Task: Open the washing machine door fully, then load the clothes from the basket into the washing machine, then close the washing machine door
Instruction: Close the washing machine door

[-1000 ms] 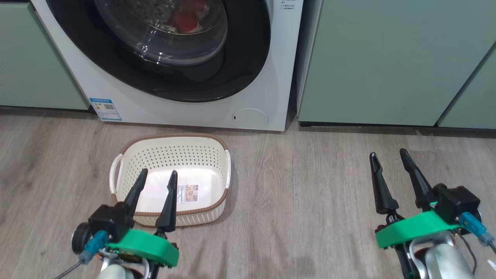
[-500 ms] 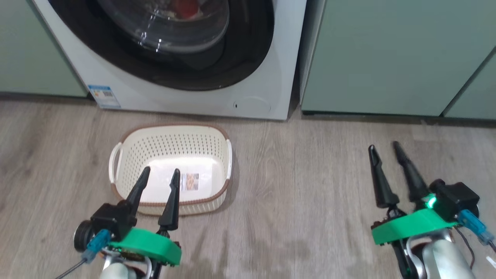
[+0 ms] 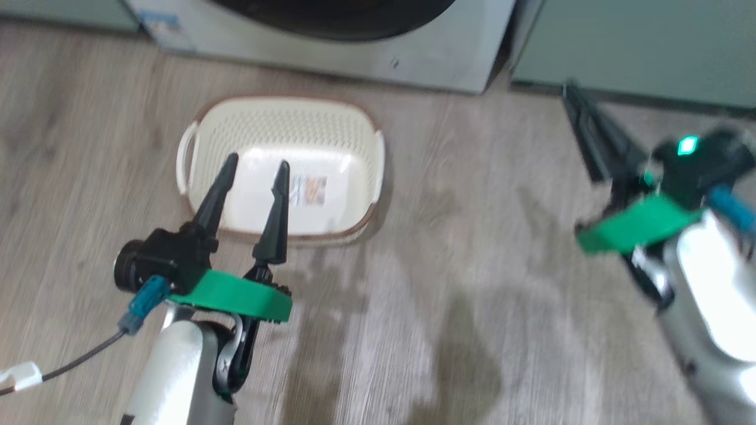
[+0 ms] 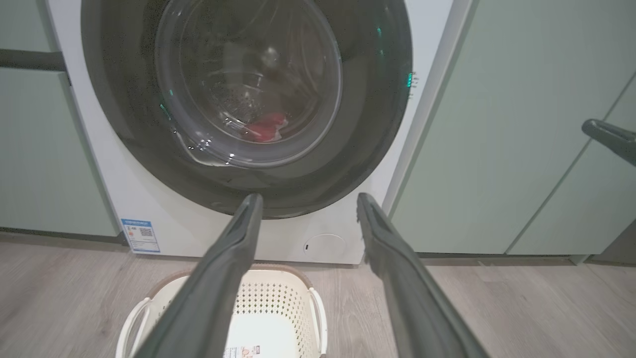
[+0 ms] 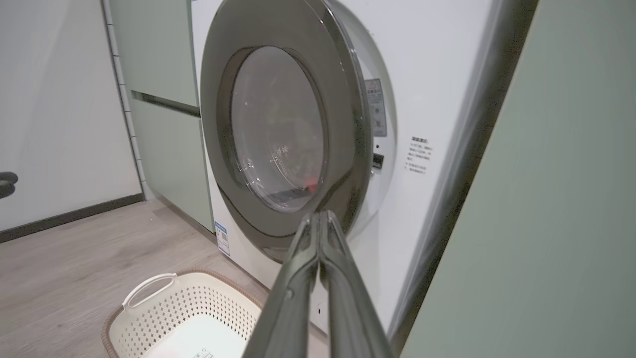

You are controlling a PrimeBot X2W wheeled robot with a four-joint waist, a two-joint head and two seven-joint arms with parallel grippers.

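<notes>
The head view is smeared by motion blur, worst around the right gripper (image 3: pixel 572 94). Glare is thrown off the bottom of the basket (image 3: pixel 283 121) ahead of the left gripper (image 3: pixel 257 160); soft shadows are cast on the floor (image 3: pixel 449 307) behind it. Wrist views are evenly lit, with reflections on the door (image 4: pixel 248 84) glass.

The large round washing machine door (image 4: pixel 119 124), a glossy black rim around clear domed glass, stood across the drum mouth of the white front-loading washing machine (image 4: pixel 169 228) and barred your way in. Flat pale green cabinets (image 4: pixel 497 124) walled it in on both sides. The cream perforated plastic basket (image 3: pixel 295 121) with its brown rim sat on the grey wood-grain floor (image 3: pixel 472 248) just before the washer, below your spread left claw (image 3: pixel 257 160). Bare floor gave you room between the basket and your pinched-together right claw (image 5: pixel 318 215), whose tips lined up with the door's lower rim.
</notes>
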